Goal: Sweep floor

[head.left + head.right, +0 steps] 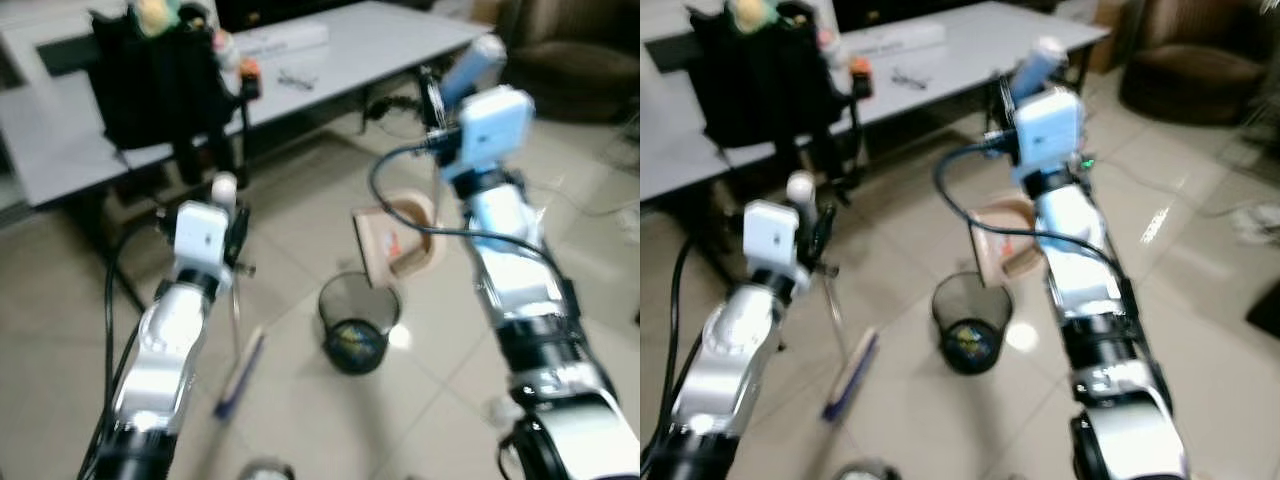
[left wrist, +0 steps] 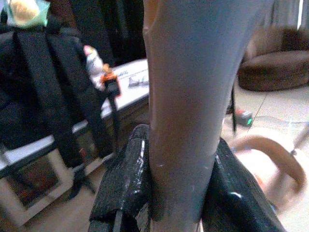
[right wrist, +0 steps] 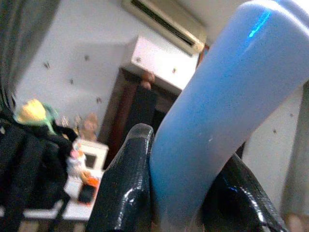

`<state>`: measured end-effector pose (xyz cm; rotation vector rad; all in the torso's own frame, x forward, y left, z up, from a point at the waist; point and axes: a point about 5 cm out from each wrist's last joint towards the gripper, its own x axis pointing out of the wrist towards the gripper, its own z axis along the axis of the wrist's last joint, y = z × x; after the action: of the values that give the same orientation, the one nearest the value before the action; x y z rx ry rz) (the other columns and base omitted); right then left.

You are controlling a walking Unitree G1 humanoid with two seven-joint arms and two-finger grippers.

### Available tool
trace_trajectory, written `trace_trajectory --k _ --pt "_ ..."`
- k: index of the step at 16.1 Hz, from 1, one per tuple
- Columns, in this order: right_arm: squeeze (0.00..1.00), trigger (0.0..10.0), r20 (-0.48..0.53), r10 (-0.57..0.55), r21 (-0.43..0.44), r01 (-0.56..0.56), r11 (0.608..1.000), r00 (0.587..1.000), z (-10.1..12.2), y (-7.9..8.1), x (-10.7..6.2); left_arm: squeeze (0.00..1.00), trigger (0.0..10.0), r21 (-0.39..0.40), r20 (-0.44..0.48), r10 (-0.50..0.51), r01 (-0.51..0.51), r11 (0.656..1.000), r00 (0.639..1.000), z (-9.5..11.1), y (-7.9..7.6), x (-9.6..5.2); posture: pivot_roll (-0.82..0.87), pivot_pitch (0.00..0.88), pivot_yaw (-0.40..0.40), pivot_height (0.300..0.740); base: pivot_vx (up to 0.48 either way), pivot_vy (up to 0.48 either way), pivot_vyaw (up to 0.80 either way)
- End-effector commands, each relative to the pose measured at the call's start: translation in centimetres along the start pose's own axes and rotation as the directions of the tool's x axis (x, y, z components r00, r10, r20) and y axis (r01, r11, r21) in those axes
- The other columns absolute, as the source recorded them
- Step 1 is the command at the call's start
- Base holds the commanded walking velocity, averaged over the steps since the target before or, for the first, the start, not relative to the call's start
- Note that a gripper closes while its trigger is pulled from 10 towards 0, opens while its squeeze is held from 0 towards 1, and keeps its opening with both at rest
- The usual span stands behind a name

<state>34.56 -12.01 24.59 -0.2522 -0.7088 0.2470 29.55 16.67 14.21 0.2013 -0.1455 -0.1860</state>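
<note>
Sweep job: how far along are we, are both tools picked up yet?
Done: both tools are in hand. The left gripper is shut on the broom handle, its blue head resting on the floor. The right gripper is shut on the dustpan's blue handle; the pan hangs beside the mesh bin. Left: sweeping itself; the blur hides any debris on the tiles.

no readable text, labels or numbers

Head eyes look down; wrist views hug handles
</note>
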Motion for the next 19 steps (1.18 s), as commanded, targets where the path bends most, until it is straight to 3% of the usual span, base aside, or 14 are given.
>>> trace_trajectory --k 1,3,4,5,9,12,14,16,18,19 --pt "0.00 10.0 0.089 0.045 -0.037 -0.041 0.998 0.995 1.2 0.9 0.9 0.00 10.0 0.018 0.032 0.004 -0.005 1.000 0.999 0.9 0.4 0.0 0.04 0.101 0.043 0.740 0.000 0.000 0.00" --pt "0.00 10.0 0.114 0.113 -0.032 -0.110 0.993 0.987 0.8 2.7 0.9 0.00 10.0 0.023 0.025 0.012 -0.013 1.000 1.000 0.9 0.6 -0.6 0.04 0.113 0.040 0.740 0.000 0.000 0.00" --pt "0.00 10.0 0.137 0.260 -0.114 -0.245 0.963 0.956 0.4 5.4 0.2 0.00 10.0 0.026 0.014 0.017 -0.017 1.000 1.000 0.8 0.6 -1.3 0.06 0.139 0.021 0.740 0.000 0.000 0.00" --pt "0.00 10.0 0.137 0.276 -0.122 -0.261 0.958 0.951 0.2 5.9 -0.1 0.00 10.0 0.022 0.008 0.023 -0.023 0.999 1.000 0.8 0.6 -1.6 0.06 0.148 0.013 0.740 0.000 0.000 0.00" --pt "0.00 10.0 0.157 0.269 -0.159 -0.245 0.956 0.950 -0.3 5.7 -0.4 0.00 10.0 0.016 -0.024 0.032 -0.032 0.999 0.999 0.4 0.4 -3.0 0.06 0.179 0.008 0.740 0.000 0.000 0.00" --pt "0.00 10.0 0.200 0.276 -0.216 -0.232 0.948 0.940 0.2 5.2 -0.1 0.00 10.0 0.018 -0.041 0.030 -0.029 0.999 0.999 0.3 0.4 -3.2 0.05 0.180 0.017 0.740 0.000 0.000 0.00" --pt "0.00 10.0 0.267 0.095 -0.129 -0.062 0.990 0.959 2.8 1.6 1.6 0.00 10.0 0.018 -0.051 0.003 -0.002 1.000 0.999 0.4 0.2 -2.7 0.02 0.166 0.020 0.740 0.000 0.000 0.00" --pt "0.00 10.0 0.250 -0.035 -0.086 0.058 0.995 0.968 4.1 -1.5 1.9 0.00 10.0 0.013 -0.042 -0.011 0.012 1.000 0.999 0.4 0.1 -2.3 -0.01 0.150 0.025 0.740 0.000 0.000 0.00" --pt "0.00 10.0 0.192 -0.132 -0.169 0.165 0.972 0.973 4.9 -5.1 1.0 0.00 10.0 0.021 -0.054 -0.024 0.026 0.999 0.998 -0.1 0.0 -2.2 -0.04 0.132 0.034 0.740 0.000 0.000 0.00" --pt "0.00 10.0 0.176 -0.133 -0.202 0.168 0.965 0.975 5.0 -5.6 0.7 0.00 10.0 0.018 -0.058 -0.022 0.023 1.000 0.998 -0.3 0.0 -2.2 -0.04 0.131 0.034 0.740 0.000 0.000 0.00"
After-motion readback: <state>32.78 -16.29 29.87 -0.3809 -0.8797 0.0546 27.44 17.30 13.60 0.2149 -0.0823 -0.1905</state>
